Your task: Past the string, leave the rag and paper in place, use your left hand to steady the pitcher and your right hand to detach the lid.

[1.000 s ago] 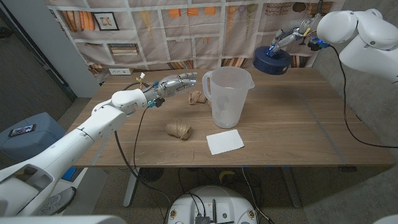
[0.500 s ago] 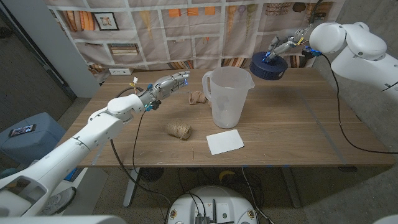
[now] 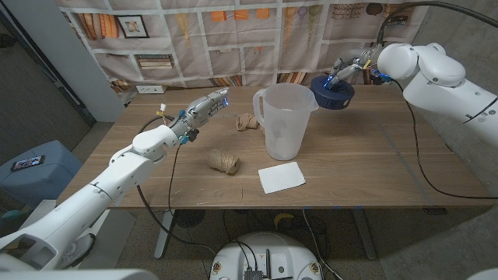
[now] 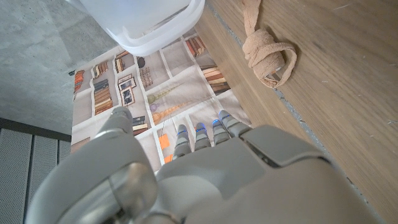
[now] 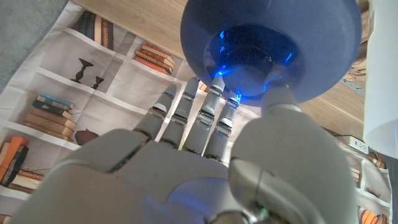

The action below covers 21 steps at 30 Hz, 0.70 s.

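Head view: the translucent white plastic pitcher (image 3: 284, 120) stands upright at the middle of the wooden surface (image 3: 366, 163), its long axis vertical, its mouth uncovered. The round dark blue plastic lid (image 3: 333, 91) is already off it, held in the air just right of the pitcher's rim by the right hand (image 3: 348, 65), which grips the lid from above. The lid hangs just beside the rim, so the coming move turns on this gap. The left hand (image 3: 204, 106) hangs over the far left part of the surface, fingers extended and holding nothing; the pitcher lies to its right, apart from it, with the knotted tan cloth rag (image 3: 247, 121) between them. The right hand is the nearer to the pitcher. The ball of brown fibrous string (image 3: 224, 161) lies nearer than the pitcher and to its left. The flat white sheet of paper (image 3: 282, 177) lies near, in front of the pitcher.

Left wrist view: the left hand (image 4: 205, 162) holds nothing. The pitcher (image 4: 146, 22) shows smooth, thin walls. The rag (image 4: 267, 46) is soft, twisted and knotted.

Right wrist view: the right hand (image 5: 211, 134) has its fingertips (image 5: 217, 84) on the central knob of the lid (image 5: 280, 43), a smooth domed disc.
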### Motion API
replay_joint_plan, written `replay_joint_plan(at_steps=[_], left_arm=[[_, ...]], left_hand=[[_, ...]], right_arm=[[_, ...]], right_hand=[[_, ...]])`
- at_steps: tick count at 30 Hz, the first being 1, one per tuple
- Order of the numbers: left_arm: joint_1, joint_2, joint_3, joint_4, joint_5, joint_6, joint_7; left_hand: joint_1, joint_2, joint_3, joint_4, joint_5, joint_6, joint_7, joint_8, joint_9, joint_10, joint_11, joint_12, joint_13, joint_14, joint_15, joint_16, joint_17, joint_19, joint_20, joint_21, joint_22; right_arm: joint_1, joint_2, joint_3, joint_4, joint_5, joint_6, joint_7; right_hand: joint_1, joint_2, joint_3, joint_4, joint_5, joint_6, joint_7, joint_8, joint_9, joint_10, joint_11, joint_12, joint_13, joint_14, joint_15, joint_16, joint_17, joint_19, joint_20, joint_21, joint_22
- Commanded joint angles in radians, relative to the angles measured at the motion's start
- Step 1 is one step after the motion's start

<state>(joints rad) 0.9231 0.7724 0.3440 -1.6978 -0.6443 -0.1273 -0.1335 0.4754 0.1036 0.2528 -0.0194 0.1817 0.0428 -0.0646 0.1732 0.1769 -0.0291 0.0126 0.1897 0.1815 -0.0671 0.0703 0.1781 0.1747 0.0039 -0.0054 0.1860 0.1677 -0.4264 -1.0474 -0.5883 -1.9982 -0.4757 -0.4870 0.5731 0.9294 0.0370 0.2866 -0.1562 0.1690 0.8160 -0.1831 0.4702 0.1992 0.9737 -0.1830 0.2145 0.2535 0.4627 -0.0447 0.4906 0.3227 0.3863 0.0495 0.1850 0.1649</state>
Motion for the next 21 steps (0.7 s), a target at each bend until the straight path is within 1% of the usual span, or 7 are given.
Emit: replay_joint_plan(at_steps=[1, 3, 8, 13, 16, 19, 21], left_arm=[[0.043, -0.017, -0.031, -0.001, 0.018, -0.057, 0.064], [0.048, -0.020, -0.034, 0.001, 0.022, -0.065, 0.072], [0.068, -0.032, -0.048, -0.002, 0.028, -0.078, 0.114], [0.080, -0.031, -0.053, 0.002, 0.051, -0.081, 0.145], [0.086, -0.052, -0.052, 0.015, 0.059, -0.089, 0.175], [0.092, -0.039, -0.046, -0.006, 0.112, -0.055, 0.232], [0.096, -0.045, -0.046, -0.010, 0.125, -0.049, 0.258]], left_hand=[[-0.014, 0.004, 0.000, 0.010, 0.009, -0.002, 0.000, 0.004, -0.001, -0.009, -0.003, 0.003, -0.001, -0.002, -0.002, 0.003, 0.003, -0.003, -0.014, 0.002, 0.003], [-0.018, 0.007, 0.000, 0.012, 0.010, -0.002, 0.002, 0.004, -0.001, -0.009, -0.006, 0.003, -0.001, -0.003, -0.002, 0.002, 0.003, -0.001, -0.015, 0.002, 0.003], [-0.030, 0.016, 0.001, 0.015, 0.011, 0.002, 0.007, 0.006, -0.002, -0.021, -0.004, -0.001, -0.002, -0.012, -0.005, -0.001, 0.002, -0.003, -0.017, 0.002, 0.003], [-0.035, 0.020, 0.002, 0.016, 0.013, 0.006, 0.010, 0.008, -0.002, -0.019, -0.010, 0.000, -0.002, -0.013, -0.005, -0.001, 0.001, -0.003, -0.017, 0.002, 0.002], [-0.039, 0.025, 0.003, 0.017, 0.013, 0.012, 0.015, 0.010, -0.002, -0.013, -0.011, 0.003, -0.002, -0.010, -0.005, 0.001, 0.000, -0.002, -0.018, 0.002, 0.002], [-0.043, 0.033, 0.006, 0.018, 0.015, 0.016, 0.016, 0.011, -0.002, -0.006, -0.013, 0.006, -0.003, -0.002, -0.011, 0.003, 0.000, 0.006, -0.017, 0.005, 0.002], [-0.045, 0.035, 0.007, 0.017, 0.015, 0.020, 0.017, 0.012, -0.002, -0.004, -0.014, 0.007, -0.003, 0.000, -0.010, 0.004, -0.001, 0.008, -0.017, 0.006, 0.002]], right_arm=[[-0.027, 0.016, -0.025, 0.008, -0.025, -0.016, -0.018], [-0.028, 0.022, -0.029, 0.010, -0.029, -0.025, -0.016], [-0.036, 0.041, -0.044, 0.027, -0.043, -0.015, -0.041], [-0.045, 0.061, -0.065, 0.047, -0.053, 0.000, -0.060], [-0.055, 0.069, -0.069, 0.054, -0.052, 0.001, -0.069], [-0.057, 0.077, -0.079, 0.063, -0.061, -0.004, -0.070], [-0.048, 0.086, -0.091, 0.080, -0.067, 0.003, -0.063]], right_hand=[[0.042, 0.053, -0.003, 0.005, 0.007, 0.042, -0.040, 0.008, 0.016, 0.034, -0.038, 0.001, 0.004, -0.003, -0.134, -0.001, 0.003, 0.007, 0.000, 0.005, 0.002], [0.041, 0.052, -0.004, 0.005, 0.007, 0.042, -0.040, 0.009, 0.016, 0.033, -0.037, 0.001, 0.004, -0.004, -0.134, -0.002, 0.002, 0.007, 0.000, 0.005, 0.002], [0.042, 0.052, -0.003, 0.004, 0.008, 0.042, -0.040, 0.010, 0.018, 0.030, -0.037, 0.001, 0.005, -0.004, -0.137, -0.003, 0.002, 0.007, -0.003, 0.005, 0.002], [0.041, 0.051, -0.003, 0.004, 0.008, 0.043, -0.040, 0.011, 0.019, 0.027, -0.037, 0.000, 0.005, -0.004, -0.139, -0.005, 0.002, 0.004, -0.002, 0.004, 0.002], [0.040, 0.051, -0.004, 0.004, 0.008, 0.043, -0.040, 0.012, 0.020, 0.026, -0.037, 0.000, 0.006, -0.004, -0.138, -0.005, 0.002, 0.005, -0.002, 0.004, 0.002], [0.039, 0.051, -0.004, 0.005, 0.009, 0.042, -0.040, 0.012, 0.021, 0.025, -0.037, 0.000, 0.006, -0.004, -0.139, -0.006, 0.001, 0.005, -0.003, 0.004, 0.002], [0.038, 0.051, -0.004, 0.005, 0.009, 0.042, -0.040, 0.013, 0.021, 0.025, -0.037, 0.000, 0.007, -0.003, -0.138, -0.007, 0.001, 0.005, -0.002, 0.004, 0.002]])
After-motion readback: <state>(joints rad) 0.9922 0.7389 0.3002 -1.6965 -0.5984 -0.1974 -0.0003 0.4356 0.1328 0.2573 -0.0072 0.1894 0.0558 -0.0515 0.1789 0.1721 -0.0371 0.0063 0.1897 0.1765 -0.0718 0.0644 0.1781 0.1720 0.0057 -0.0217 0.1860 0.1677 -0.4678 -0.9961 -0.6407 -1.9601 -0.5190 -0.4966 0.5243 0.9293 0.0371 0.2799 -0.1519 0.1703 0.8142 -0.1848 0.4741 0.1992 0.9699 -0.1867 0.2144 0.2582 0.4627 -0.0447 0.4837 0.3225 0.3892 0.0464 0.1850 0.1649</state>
